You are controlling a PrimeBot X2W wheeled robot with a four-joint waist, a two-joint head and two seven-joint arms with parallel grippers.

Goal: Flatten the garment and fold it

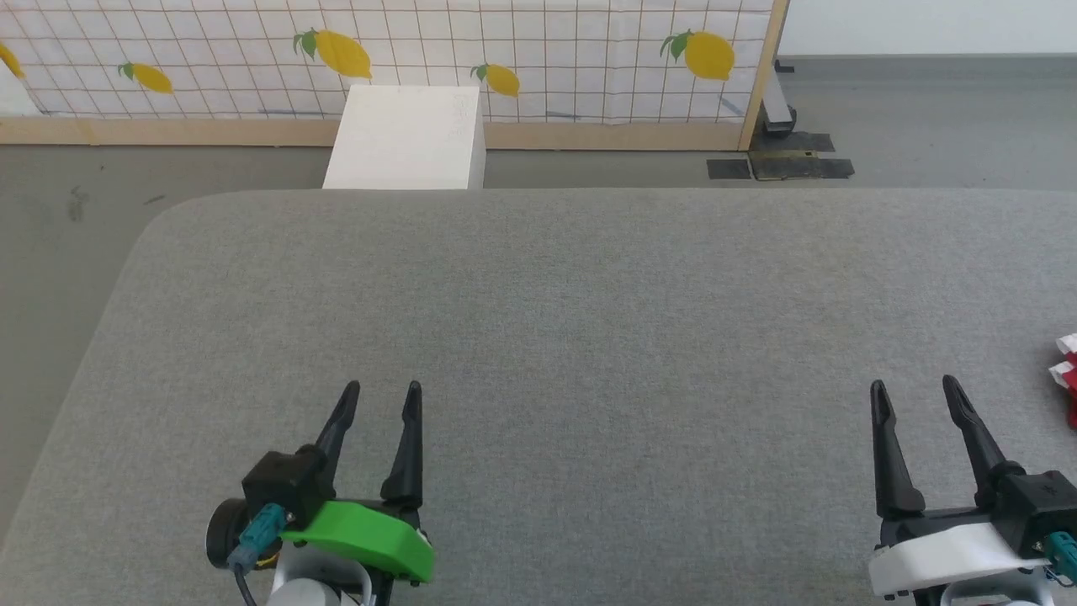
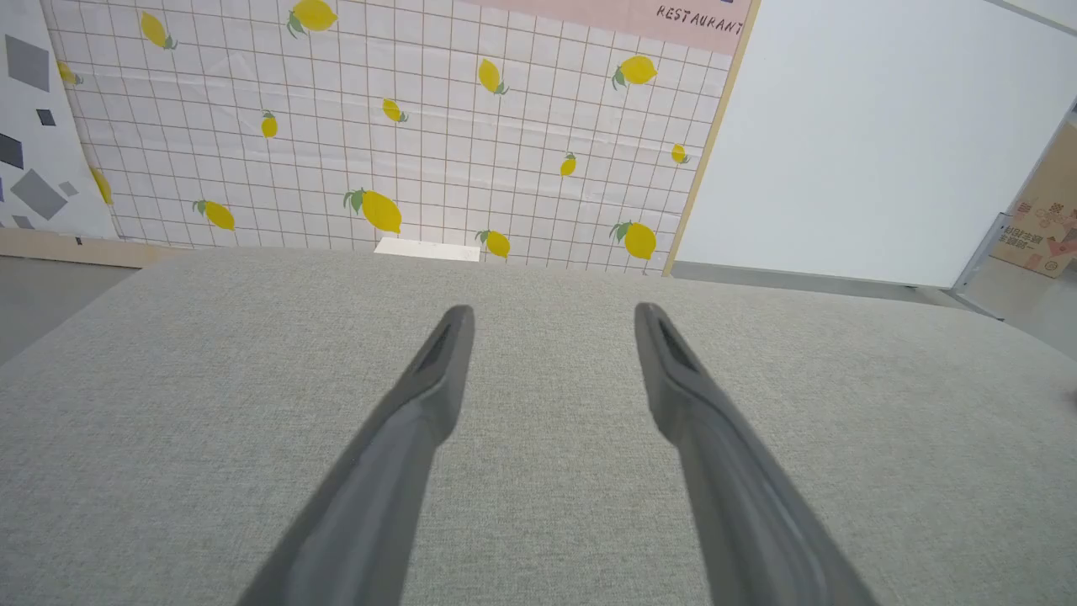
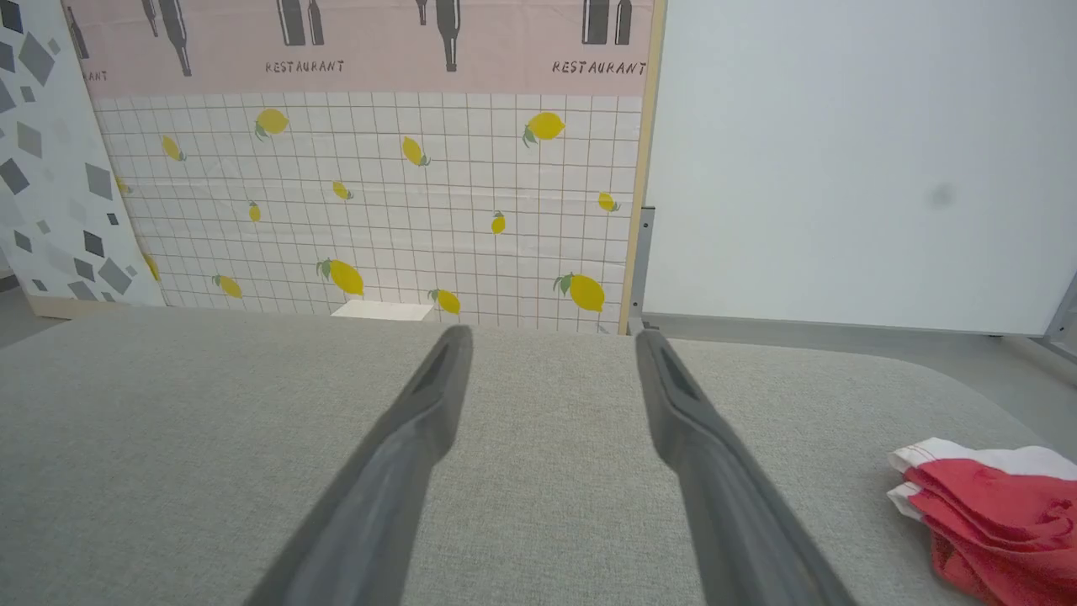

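At the right edge, the garment [image 1: 1069,380] is cut off.

Grey table [image 1: 538,320] — lemon-print grid wall [image 1: 538,50], grey floor [image 1: 925,109] beyond

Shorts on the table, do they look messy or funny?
Yes. The shorts lie crumpled in a heap near the right edge of the table, beyond the right gripper, not spread flat.

Red-white garment [image 3: 993,505] bunched, folded, at table's right edge.
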